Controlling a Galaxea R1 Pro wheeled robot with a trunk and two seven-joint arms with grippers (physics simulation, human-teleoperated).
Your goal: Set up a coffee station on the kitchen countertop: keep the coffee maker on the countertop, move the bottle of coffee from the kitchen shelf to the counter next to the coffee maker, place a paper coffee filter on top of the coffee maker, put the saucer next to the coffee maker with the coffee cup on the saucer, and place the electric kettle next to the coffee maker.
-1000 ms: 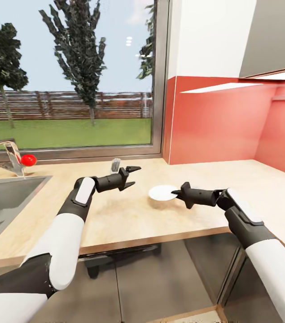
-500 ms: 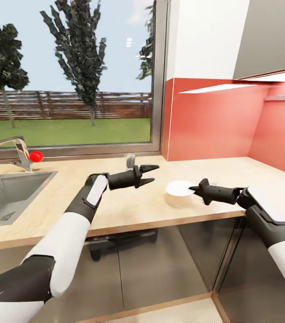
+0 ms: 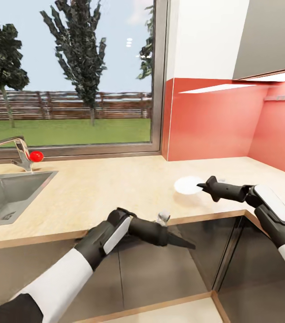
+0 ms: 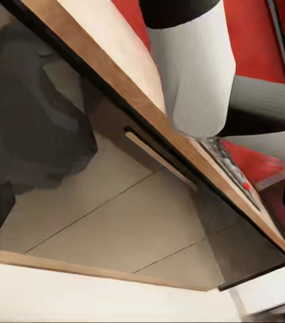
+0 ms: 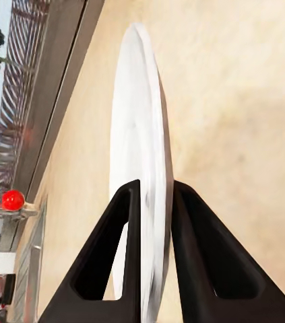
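My right gripper [image 3: 199, 185] is shut on the rim of the white saucer [image 3: 186, 184], held flat a little above the wooden countertop [image 3: 115, 188] at its right part. In the right wrist view the saucer [image 5: 139, 168] stands edge-on between the two black fingers [image 5: 115, 242], pinched near its edge. My left gripper [image 3: 185, 244] hangs below the counter's front edge, pointing right in front of the dark cabinet fronts, open and holding nothing. The coffee maker, bottle of coffee, filter, cup and kettle are out of view.
A steel sink [image 3: 48, 177] with a faucet [image 3: 19, 150] and a red knob [image 3: 36, 156] is set into the counter at the left. A large window runs behind it. Red backsplash [image 3: 214, 125] and an upper cabinet [image 3: 272, 36] close the right corner.
My left arm has dropped from above the counter to below its front edge. The right gripper has carried the saucer a little to the right. The head view shifted slightly at first.
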